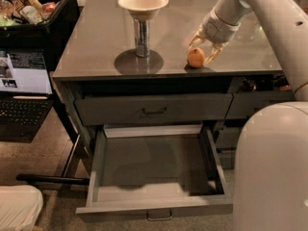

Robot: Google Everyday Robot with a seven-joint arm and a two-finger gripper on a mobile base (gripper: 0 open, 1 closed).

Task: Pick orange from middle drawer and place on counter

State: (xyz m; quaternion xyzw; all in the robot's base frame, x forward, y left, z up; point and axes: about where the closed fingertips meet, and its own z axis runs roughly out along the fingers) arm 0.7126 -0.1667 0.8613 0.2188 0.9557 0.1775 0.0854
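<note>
Orange: the orange [196, 57] is seen resting on the counter [96, 42], close to the front edge and right of the white bowl [143, 1] on its metal stand [141, 32].
Gripper: the gripper [201, 52] is poised just over the orange, angled down from the upper right on the pale arm [250, 4].
Fingers: the fingers [213, 55] are spread wider than the fruit, one above its left shoulder and one just beside its right. Nothing appears to be clamped, and the weight looks to be carried by the counter.
Middle drawer: the middle drawer [96, 162] is pulled fully out below, and no fruit is seen in its grey box. It is left open because the pick was made from there.
Top drawer: the top drawer [154, 109] is shut flush under the counter lip.
Stage: the placing is judged all but done, with the orange out of the drawer and set down.
Next: a straight lift is called for, so the fruit is not brushed.
Risk: a round fruit so near the edge could be nudged and sent rolling off.
</note>
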